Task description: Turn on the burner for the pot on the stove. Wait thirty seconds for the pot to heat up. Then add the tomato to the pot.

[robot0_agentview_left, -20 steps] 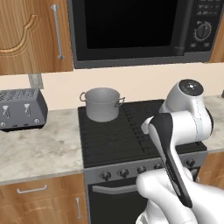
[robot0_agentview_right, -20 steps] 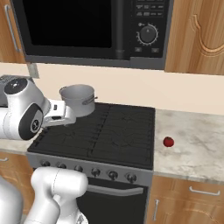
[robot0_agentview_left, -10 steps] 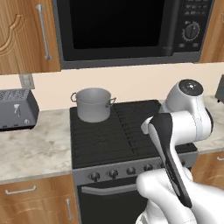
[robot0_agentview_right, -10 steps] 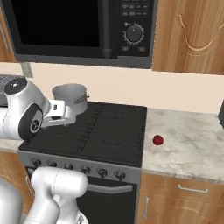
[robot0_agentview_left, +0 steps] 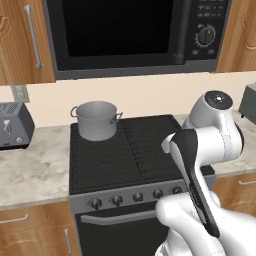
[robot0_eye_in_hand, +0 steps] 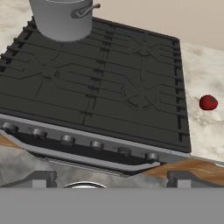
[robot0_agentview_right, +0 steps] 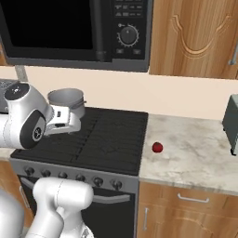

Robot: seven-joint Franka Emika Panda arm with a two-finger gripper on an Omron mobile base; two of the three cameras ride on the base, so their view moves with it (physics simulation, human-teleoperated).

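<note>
Pot on stove, tomato on counter.
The pot (robot0_agentview_left: 95, 120) sits at the stove's (robot0_agentview_right: 100, 139) back left corner; the tomato (robot0_agentview_right: 157, 148) lies just right of the stove; the gripper's (robot0_eye_in_hand: 109, 178) jaws are apparently apart, tips barely visible.

Folded high above the front edge of the stove (robot0_agentview_left: 125, 150), elbow raised, white forearm angled down toward the base. Wrist bent forward, hand looking down over the stove's knob strip and grates. Gripper (robot0_eye_in_hand: 109, 179) well above the knob strip, apart from everything; fingertips (robot0_eye_in_hand: 41, 178) set wide apart, one at each side low in the hand view, nothing between them. Jaws fully spread, empty.
</note>
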